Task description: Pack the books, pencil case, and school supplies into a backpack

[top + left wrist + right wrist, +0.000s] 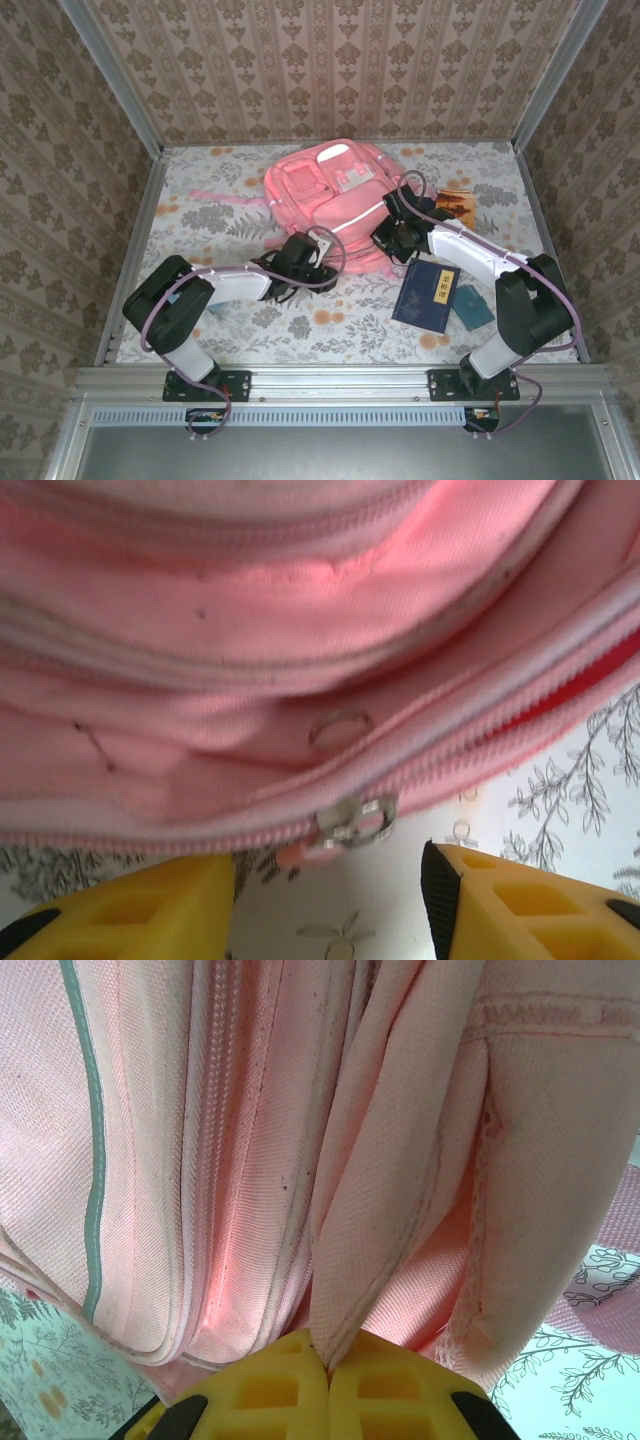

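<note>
Toward the far middle of the floral-patterned table (300,330), a large pink fabric backpack (320,200) is lying flat with its front pockets facing up. At its near edge the left gripper (328,895) is hovering with its yellow fingers (150,910) standing apart, and a small metal zipper pull (355,820) is hanging just above the gap. At the bag's right edge the right gripper (327,1375) is pinching a fold of the pink fabric, jaws pressed together on it. Beside that arm a thin navy-blue book (427,295) is lying on the table, a small teal flat square (475,307) is lying just right of it, and an orange-brown booklet (455,203) is sitting by the backpack's right side.
</note>
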Available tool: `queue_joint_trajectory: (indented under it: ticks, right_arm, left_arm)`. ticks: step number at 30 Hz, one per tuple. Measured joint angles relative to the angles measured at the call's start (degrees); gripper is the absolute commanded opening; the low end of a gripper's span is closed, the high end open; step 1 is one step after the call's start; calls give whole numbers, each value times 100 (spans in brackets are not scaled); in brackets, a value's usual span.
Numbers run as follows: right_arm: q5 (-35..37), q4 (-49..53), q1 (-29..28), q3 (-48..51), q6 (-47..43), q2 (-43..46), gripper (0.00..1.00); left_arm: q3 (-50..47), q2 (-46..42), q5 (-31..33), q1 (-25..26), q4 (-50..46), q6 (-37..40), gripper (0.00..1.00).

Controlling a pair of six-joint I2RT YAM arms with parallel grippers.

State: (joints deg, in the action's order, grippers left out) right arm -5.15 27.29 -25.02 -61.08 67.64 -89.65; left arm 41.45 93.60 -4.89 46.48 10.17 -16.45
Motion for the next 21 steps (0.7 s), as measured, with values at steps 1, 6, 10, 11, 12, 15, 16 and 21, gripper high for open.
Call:
queue_joint_trajectory:
  ticks: [1,6,10,11,12,15,16,21]
  right_arm:
    - [0,-2,0,0,0,15,0]
    - [0,2,0,0,0,37,0]
    - [0,2,0,0,0,52,0]
    - [0,4,0,0,0,57,0]
    - [0,4,-2,0,0,57,0]
    - [0,7,-4,0,0,61,0]
    - [0,9,-4,0,0,68,0]
    - [4,17,-22,0,2,92,0]
  left_arm:
    - [15,22,76,4,74,35,48]
    - [22,57,264,0,258,175,35]
    - [22,85,385,0,315,223,19]
    - [22,85,404,0,315,236,16]
    - [22,85,415,0,317,238,14]
    - [22,85,474,4,315,267,7]
    - [20,81,492,4,313,264,5]
    - [-192,-131,560,-24,328,232,0]
